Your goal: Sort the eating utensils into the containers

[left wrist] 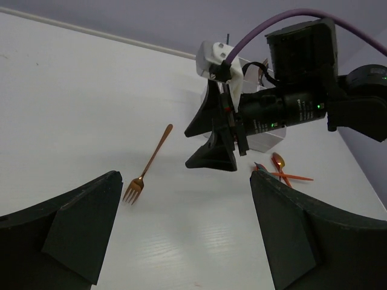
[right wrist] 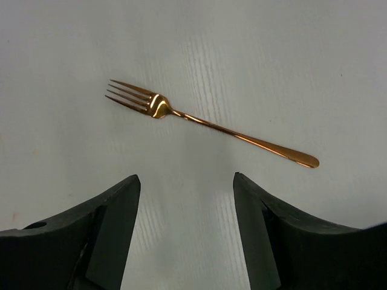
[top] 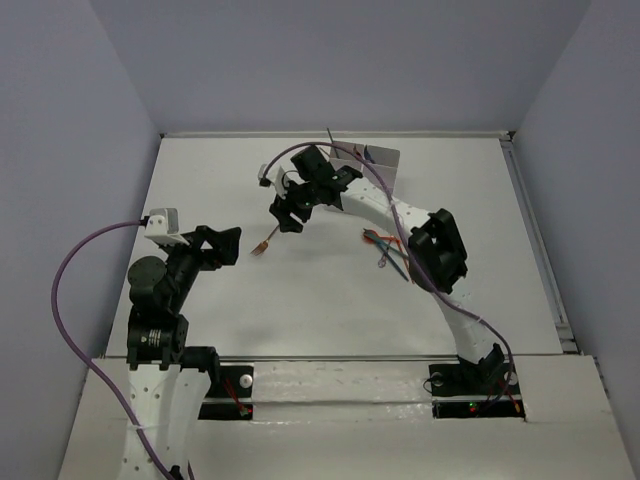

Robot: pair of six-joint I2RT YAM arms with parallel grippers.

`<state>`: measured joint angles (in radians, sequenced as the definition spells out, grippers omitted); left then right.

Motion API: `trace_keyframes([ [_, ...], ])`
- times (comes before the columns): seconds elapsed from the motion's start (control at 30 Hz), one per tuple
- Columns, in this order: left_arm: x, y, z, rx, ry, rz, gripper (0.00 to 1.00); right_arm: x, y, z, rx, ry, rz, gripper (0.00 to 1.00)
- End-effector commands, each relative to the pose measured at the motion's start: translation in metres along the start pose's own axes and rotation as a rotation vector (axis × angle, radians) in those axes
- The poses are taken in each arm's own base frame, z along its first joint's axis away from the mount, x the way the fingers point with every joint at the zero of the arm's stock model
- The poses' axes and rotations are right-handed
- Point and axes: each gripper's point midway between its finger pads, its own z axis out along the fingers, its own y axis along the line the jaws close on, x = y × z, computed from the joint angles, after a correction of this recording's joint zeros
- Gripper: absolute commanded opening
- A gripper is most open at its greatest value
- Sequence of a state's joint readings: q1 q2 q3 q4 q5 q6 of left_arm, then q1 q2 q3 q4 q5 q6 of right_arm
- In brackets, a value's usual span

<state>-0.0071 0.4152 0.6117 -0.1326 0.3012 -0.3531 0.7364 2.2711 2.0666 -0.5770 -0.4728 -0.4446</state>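
Fork (right wrist: pixel 211 125) lies diagonal, tines pointing near-left; left fingers (left wrist: pixel 72 229) and right fingers (right wrist: pixel 91 241) spread wide.

The right arm (top: pixel 438 248) hides most of the containers (top: pixel 388 158).

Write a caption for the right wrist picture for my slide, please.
The right hand hovers open above a shiny copper-colored fork lying flat on the white table.
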Motion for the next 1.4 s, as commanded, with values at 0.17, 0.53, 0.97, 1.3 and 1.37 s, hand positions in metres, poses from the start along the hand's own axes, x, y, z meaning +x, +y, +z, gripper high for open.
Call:
trace_keyframes([
  [0.17, -0.020, -0.006, -0.001, 0.014, -0.058, 0.017, 0.99, 0.016, -0.023, 0.026, 0.052, 0.133, -0.220, 0.73],
  [0.53, -0.015, -0.006, 0.001, 0.019, -0.038, 0.016, 0.99, 0.025, -0.020, 0.074, 0.009, 0.116, -0.312, 0.77],
  [0.97, -0.012, -0.007, 0.004, 0.034, -0.023, 0.017, 0.99, 0.039, 0.001, 0.108, -0.090, 0.088, -0.318, 0.72],
  [1.3, -0.013, -0.008, 0.003, 0.035, -0.027, 0.018, 0.99, 0.051, 0.016, 0.105, -0.125, 0.099, -0.205, 0.23],
  [1.37, -0.014, -0.008, 0.002, 0.034, -0.032, 0.020, 0.99, 0.046, 0.018, 0.100, -0.124, 0.090, -0.187, 0.17],
])
